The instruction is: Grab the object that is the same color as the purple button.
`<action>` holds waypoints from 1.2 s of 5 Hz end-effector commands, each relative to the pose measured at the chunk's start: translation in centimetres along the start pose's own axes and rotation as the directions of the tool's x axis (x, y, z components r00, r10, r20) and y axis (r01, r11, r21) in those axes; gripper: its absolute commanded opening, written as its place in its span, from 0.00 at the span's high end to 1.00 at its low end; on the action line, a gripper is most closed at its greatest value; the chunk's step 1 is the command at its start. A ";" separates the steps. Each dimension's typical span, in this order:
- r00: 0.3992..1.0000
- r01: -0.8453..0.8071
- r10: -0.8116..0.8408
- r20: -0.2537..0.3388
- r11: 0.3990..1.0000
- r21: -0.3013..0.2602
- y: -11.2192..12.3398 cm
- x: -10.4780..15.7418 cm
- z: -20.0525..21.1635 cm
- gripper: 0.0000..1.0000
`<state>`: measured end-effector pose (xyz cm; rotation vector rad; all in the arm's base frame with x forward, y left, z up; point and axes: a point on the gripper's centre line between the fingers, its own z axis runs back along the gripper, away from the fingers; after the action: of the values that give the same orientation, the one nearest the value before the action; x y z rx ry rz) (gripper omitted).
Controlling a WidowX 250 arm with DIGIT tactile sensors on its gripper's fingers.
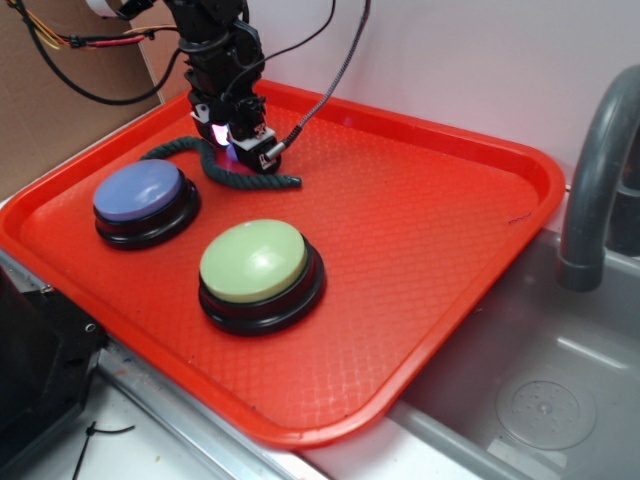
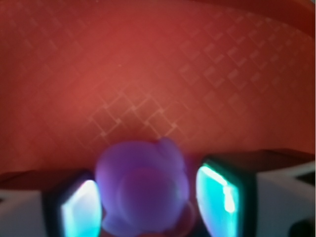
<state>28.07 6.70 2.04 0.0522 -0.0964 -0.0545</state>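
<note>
The tiny purple duck (image 2: 143, 182) lies on the red tray (image 1: 420, 230) at its back left. It sits between my gripper's (image 2: 148, 197) two glowing pads. The left pad (image 2: 79, 212) is against it, and a thin gap shows at the right pad (image 2: 219, 197). In the exterior view my gripper (image 1: 232, 142) is down at the tray surface and hides most of the duck. The lavender-purple dome button (image 1: 140, 192) on its black base stands to the front left of the gripper.
A dark green twisted rope (image 1: 230, 178) curls right beside the gripper. A pale green dome button (image 1: 255, 260) stands mid-tray. The tray's raised rim is just behind the gripper. A grey faucet pipe (image 1: 595, 180) and sink (image 1: 540, 400) are to the right.
</note>
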 end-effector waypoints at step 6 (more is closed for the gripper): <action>0.948 -0.292 0.279 0.154 0.954 0.073 -3.6 -3.3 15.4 1.00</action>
<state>22.90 2.87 15.91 0.1319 -0.2067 0.2436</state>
